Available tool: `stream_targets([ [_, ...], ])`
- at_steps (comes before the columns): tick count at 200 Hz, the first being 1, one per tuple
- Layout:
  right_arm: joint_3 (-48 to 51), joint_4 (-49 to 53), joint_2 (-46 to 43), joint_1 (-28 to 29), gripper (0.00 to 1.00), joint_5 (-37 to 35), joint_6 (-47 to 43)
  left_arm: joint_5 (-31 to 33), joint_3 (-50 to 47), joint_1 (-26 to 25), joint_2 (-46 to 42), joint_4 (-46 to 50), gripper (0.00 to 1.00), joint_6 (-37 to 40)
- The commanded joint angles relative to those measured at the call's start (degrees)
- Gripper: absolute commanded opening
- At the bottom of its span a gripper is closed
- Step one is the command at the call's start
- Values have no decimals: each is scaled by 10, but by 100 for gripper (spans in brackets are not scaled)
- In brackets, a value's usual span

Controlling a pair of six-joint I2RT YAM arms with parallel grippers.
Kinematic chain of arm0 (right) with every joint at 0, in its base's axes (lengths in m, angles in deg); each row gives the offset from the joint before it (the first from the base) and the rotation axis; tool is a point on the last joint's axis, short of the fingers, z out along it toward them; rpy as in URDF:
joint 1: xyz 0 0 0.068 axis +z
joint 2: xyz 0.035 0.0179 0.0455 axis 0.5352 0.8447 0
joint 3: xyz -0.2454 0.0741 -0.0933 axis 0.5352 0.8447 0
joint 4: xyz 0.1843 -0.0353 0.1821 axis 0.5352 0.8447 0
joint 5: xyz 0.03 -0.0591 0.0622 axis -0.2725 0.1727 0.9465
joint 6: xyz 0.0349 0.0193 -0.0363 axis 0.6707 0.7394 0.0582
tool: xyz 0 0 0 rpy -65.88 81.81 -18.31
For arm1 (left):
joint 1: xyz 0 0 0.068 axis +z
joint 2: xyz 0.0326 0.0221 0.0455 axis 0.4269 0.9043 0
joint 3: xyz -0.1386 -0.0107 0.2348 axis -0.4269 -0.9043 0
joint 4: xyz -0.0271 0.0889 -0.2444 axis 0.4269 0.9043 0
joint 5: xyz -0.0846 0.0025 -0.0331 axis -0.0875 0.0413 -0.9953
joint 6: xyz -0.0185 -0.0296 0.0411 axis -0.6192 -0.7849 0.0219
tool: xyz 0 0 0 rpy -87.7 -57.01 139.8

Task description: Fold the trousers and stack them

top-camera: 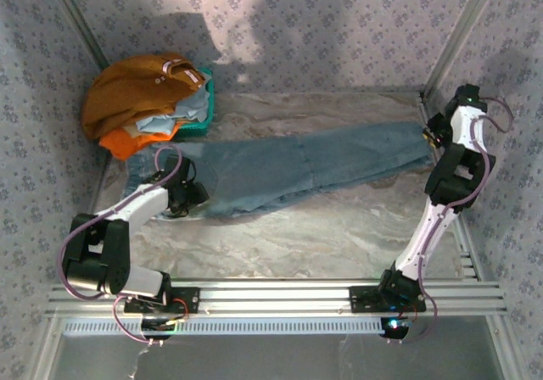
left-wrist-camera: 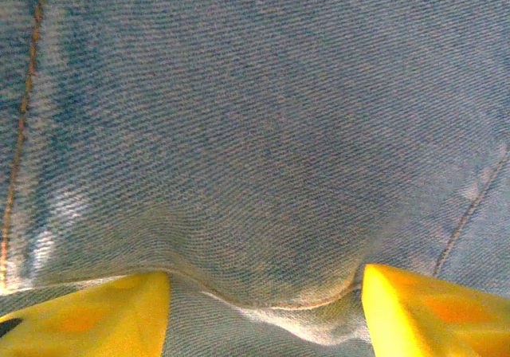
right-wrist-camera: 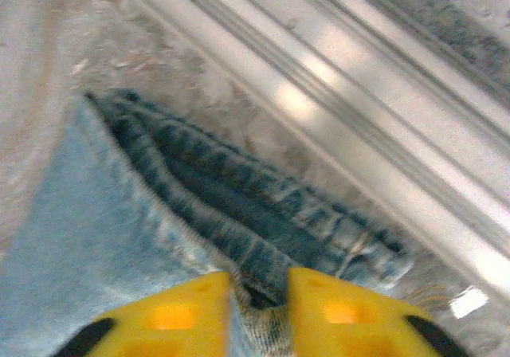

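Observation:
The trousers (top-camera: 297,166), faded blue jeans, lie stretched flat across the marbled table, waist end at the left and leg hems at the right. My left gripper (top-camera: 182,195) sits low on the waist end. In the left wrist view its yellow fingers (left-wrist-camera: 96,317) stand wide apart, open, with a curved fold edge of the denim (left-wrist-camera: 263,174) lying between them. My right gripper (top-camera: 434,134) is at the hem end. In the right wrist view this gripper (right-wrist-camera: 259,293) is slightly open at the stacked leg hems (right-wrist-camera: 239,221), the cloth loose between its two yellow pads.
A teal basket (top-camera: 204,117) at the back left holds a mustard-brown garment (top-camera: 127,92), an orange cloth (top-camera: 127,144) and pale blue cloth (top-camera: 174,119). An aluminium rail (right-wrist-camera: 343,110) runs close behind the hems, and patterned walls enclose the table. Bare tabletop (top-camera: 297,236) lies in front of the jeans.

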Motion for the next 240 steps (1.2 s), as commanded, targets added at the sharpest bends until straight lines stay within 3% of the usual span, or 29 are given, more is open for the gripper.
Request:
stream_targets([
  [1, 0, 15, 5, -19, 41, -35, -1, -3, 29, -5, -21, 23, 70, 12],
  [45, 183, -59, -142, 47, 45, -34, 29, 60, 86, -76, -39, 93, 86, 13],
  [69, 329, -135, -218, 125, 40, 4, 62, 126, 126, -148, -22, 132, 85, 14],
  [112, 443, -185, -256, 252, 28, 42, 103, 224, 218, -275, 61, 160, 76, 56],
  [149, 473, -193, -264, 265, 39, 57, 109, 257, 295, -352, 146, 146, 75, 117],
  [202, 498, -194, -253, 264, 43, 68, 107, 258, 365, -375, 257, 145, 77, 155],
  [218, 496, -197, -246, 264, 40, 74, 102, 258, 366, -376, 275, 144, 72, 154],
  [240, 498, -200, -249, 258, 25, 76, 96, 259, 357, -375, 281, 139, 62, 147],
])
